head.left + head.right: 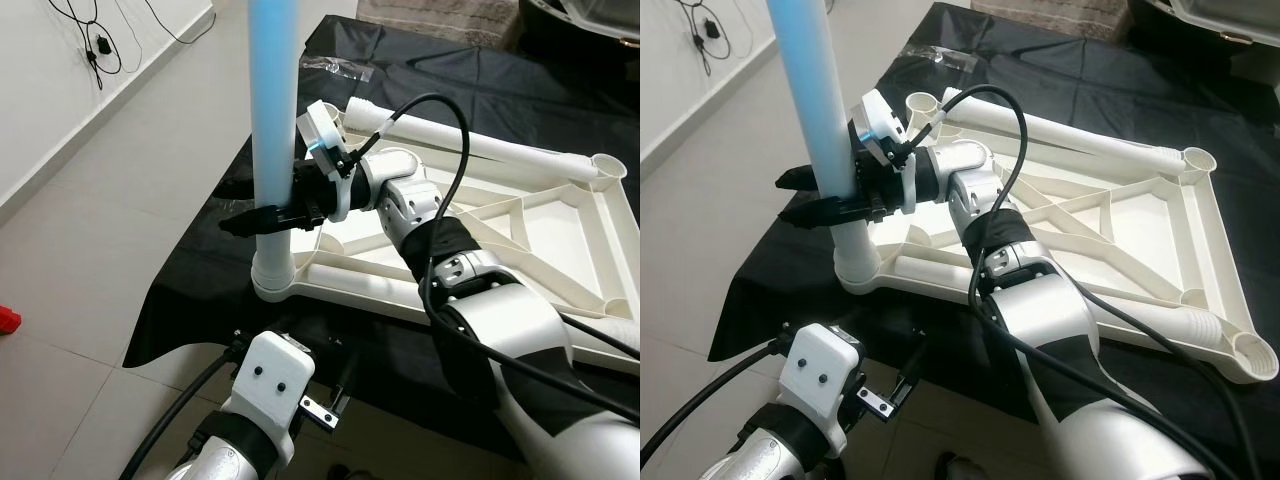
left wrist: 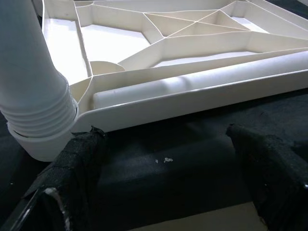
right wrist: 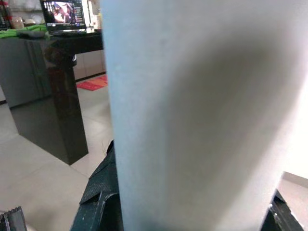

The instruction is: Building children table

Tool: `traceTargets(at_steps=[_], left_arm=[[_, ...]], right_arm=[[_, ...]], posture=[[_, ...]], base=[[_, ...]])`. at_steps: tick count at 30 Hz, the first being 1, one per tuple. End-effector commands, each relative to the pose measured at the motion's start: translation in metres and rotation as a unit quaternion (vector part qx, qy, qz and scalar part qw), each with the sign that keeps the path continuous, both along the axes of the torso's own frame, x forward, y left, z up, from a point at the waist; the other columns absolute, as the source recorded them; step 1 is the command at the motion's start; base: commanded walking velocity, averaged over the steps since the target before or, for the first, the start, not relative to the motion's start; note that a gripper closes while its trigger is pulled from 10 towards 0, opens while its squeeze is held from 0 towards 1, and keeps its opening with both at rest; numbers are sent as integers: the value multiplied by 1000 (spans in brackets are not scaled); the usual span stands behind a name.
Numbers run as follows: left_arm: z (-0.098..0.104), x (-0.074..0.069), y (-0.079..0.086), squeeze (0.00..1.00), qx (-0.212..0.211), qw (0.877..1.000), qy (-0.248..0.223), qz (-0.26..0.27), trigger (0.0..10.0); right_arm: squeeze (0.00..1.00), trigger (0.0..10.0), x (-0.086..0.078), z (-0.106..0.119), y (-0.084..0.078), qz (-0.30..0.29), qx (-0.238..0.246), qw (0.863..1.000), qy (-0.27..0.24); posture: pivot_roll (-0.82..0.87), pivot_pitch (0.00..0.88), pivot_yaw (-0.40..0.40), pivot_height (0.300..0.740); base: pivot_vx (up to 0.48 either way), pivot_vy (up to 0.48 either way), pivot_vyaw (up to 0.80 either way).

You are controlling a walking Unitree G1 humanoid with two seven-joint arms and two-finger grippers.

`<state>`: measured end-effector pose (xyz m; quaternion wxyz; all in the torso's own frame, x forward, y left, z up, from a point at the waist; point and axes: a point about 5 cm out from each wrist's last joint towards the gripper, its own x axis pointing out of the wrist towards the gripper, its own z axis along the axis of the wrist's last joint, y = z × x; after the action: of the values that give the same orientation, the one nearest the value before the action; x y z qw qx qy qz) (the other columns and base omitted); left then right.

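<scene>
Right now, nearest me, the left gripper [image 2: 163,192] hangs low over the near edge of the black cloth [image 1: 190,300], its fingers spread apart with nothing between them. Just beyond it the upturned white tabletop [image 1: 560,250] lies on that cloth, ribs facing up. At its near corner socket [image 1: 272,280] stands a pale blue leg [image 1: 272,110], upright, its ribbed white foot seated in the socket. The right gripper [image 1: 262,217] is clamped around the leg just above that joint. A leg-fitting step, I'd judge: next comes pressing or twisting it home, then letting go. Farther off, another white leg [image 1: 470,142] lies along the far rim, and the other corner sockets look unfilled.
</scene>
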<state>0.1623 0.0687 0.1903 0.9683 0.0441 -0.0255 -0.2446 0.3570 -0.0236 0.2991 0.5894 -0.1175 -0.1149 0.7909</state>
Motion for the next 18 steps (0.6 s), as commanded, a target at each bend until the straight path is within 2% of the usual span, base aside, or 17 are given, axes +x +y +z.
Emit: traceTargets(at_steps=[1,4,5,7,16,18], left_arm=[[1,-9,-6,0,-9,1000,10,-17,10000],[0,-8,-5,0,-8,1000,12,-16,10000],[0,-8,-5,0,-8,1000,12,-16,10000],[-1,-5,-5,0,-4,1000,10,-20,10000],[-3,2,-2,0,3,1000,6,-20,10000],[-3,5,-1,0,6,1000,3,-19,10000]], right_arm=[[0,10000,0,-44,3,-23,-31,998,57],[0,10000,8,-48,-2,-96,-25,993,56],[0,10000,8,-48,-2,-96,-25,993,56],[0,10000,14,-48,-12,-146,-14,988,54],[0,10000,19,-48,-33,-199,6,980,21],[0,10000,21,-49,-38,-224,7,974,17]], posture=[[288,314,-104,740],[278,308,-98,740],[278,308,-98,740],[268,301,-89,740],[256,285,-78,740],[253,281,-76,740]], base=[[0,0,0],[0,0,0],[0,0,0],[0,0,0],[0,0,0],[0,0,0]])
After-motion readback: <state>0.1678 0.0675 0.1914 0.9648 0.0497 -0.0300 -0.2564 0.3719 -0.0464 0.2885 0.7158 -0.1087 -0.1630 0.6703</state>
